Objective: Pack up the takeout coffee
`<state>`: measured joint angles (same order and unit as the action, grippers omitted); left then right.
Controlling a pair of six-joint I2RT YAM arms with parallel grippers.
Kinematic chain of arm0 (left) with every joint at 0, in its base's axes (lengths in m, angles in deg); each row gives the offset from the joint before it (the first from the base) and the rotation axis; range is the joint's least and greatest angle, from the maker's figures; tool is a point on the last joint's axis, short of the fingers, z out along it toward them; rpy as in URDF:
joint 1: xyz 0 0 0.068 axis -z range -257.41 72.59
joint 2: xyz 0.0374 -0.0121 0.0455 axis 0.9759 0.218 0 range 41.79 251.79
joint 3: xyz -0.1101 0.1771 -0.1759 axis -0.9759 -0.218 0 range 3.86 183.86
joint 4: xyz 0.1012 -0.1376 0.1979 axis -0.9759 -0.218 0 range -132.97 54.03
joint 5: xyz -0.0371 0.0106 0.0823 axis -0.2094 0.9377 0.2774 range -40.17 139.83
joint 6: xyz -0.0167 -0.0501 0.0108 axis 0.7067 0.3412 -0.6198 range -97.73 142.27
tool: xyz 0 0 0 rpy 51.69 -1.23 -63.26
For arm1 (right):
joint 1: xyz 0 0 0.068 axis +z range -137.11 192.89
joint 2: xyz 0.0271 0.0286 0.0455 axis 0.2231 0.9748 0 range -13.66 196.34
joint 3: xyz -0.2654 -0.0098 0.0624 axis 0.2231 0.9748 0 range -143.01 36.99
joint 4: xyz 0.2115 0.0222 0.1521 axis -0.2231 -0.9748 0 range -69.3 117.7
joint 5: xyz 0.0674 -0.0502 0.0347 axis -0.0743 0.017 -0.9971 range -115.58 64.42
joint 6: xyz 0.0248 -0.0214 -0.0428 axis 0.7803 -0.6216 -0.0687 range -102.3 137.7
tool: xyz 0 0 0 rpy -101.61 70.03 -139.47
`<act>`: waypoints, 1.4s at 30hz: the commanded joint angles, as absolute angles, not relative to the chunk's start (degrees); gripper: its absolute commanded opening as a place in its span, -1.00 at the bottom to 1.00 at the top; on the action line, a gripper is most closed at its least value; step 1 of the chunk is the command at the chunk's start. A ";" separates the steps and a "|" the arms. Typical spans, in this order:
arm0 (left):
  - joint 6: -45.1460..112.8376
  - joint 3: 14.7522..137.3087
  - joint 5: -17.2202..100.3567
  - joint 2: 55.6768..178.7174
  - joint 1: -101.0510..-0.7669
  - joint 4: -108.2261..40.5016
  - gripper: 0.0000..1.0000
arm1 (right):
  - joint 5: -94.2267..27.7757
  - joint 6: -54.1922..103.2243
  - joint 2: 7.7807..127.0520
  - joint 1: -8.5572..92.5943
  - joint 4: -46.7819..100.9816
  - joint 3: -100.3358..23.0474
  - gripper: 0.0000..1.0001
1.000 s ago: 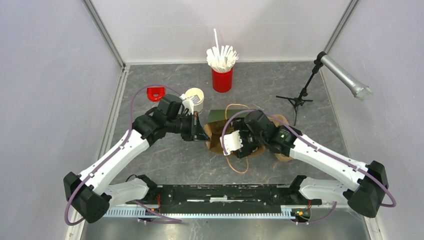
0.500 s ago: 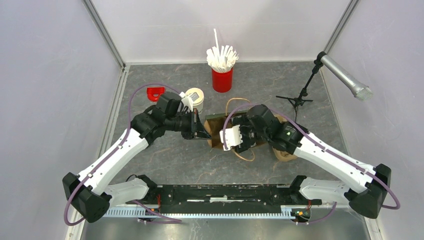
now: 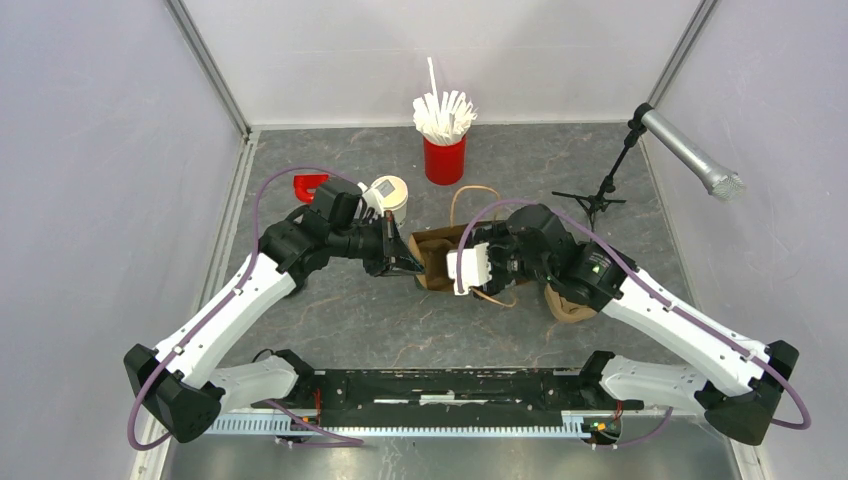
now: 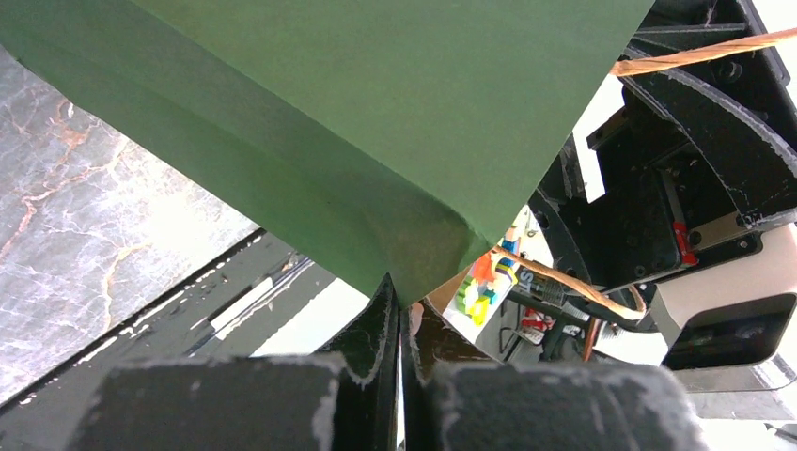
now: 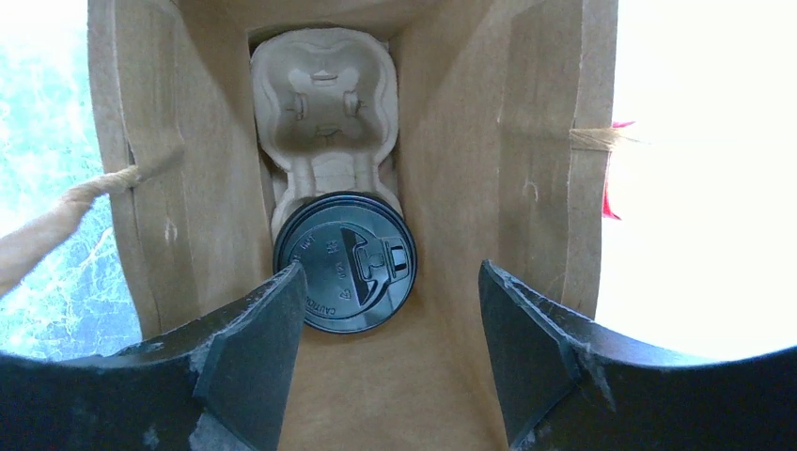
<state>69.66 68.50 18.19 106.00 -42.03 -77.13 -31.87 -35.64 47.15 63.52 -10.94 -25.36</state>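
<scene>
Right wrist: right gripper (image 5: 392, 272) gapes at the bag (image 5: 461, 141) mouth, takeout coffee (image 5: 346, 261) near one wall — left gripper (image 4: 399, 315) pinches the rim.

Top external: fixed high above and behind the arm bases (image 3: 255, 380), facing down over the whole table (image 3: 330, 320), distant. Left wrist: very near, looking along the left gripper (image 4: 398, 315) at the green outer face of the paper bag (image 4: 357, 113). Right wrist: near, looking past the right gripper (image 5: 393, 272) straight into that bag's open mouth; all three views share the bag
</scene>
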 commanded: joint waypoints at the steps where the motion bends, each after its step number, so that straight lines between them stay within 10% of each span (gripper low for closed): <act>1: 74.56 71.39 16.86 105.73 -41.98 -77.33 -0.95 | -32.99 -33.28 46.63 63.78 -11.11 -29.01 0.44; 42: 79.51 81.93 22.14 114.62 -42.85 -88.97 -0.70 | -22.53 -19.66 50.98 62.24 8.74 -31.59 0.12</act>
